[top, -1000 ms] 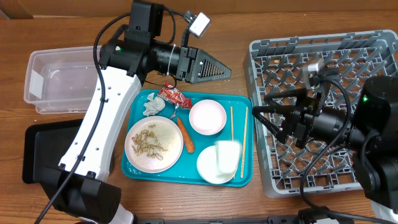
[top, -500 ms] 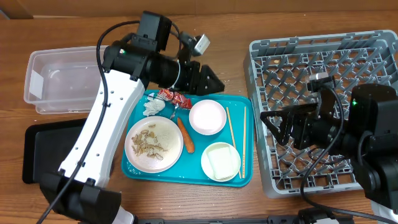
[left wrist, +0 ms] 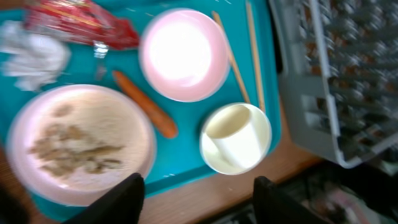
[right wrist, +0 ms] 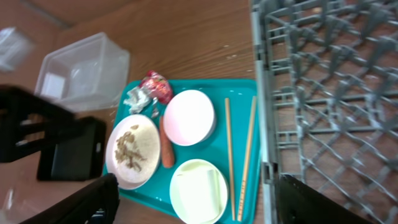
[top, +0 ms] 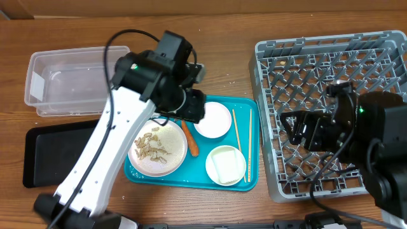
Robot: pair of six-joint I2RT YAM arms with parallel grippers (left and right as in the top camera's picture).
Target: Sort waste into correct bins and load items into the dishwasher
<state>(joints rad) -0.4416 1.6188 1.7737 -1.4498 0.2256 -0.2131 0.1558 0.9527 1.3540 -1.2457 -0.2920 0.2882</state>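
Note:
On the teal tray (top: 238,184) lie the white plate (top: 157,147) with brownish food scraps, an orange carrot piece (top: 189,141), two white bowls (top: 213,119) (top: 226,165) and the chopsticks (top: 236,137). My left gripper (top: 191,109) hangs above the tray's far left part and hides the wrapper and tissue in the overhead view. The left wrist view shows the red wrapper (left wrist: 81,22) and white tissue (left wrist: 31,53) below the open, empty left gripper (left wrist: 202,205). My right gripper (top: 299,130) is open and empty above the grey dish rack (top: 331,57).
The clear tub (top: 63,83) stands at the far left, with the black tray (top: 44,156) in front of it. The teal tray lies between them and the dish rack. In the right wrist view the rack (right wrist: 329,93) fills the right side.
My left gripper swung from pointing right behind the tray to pointing down over the tray's far left. My right gripper drew back to the right over the rack.

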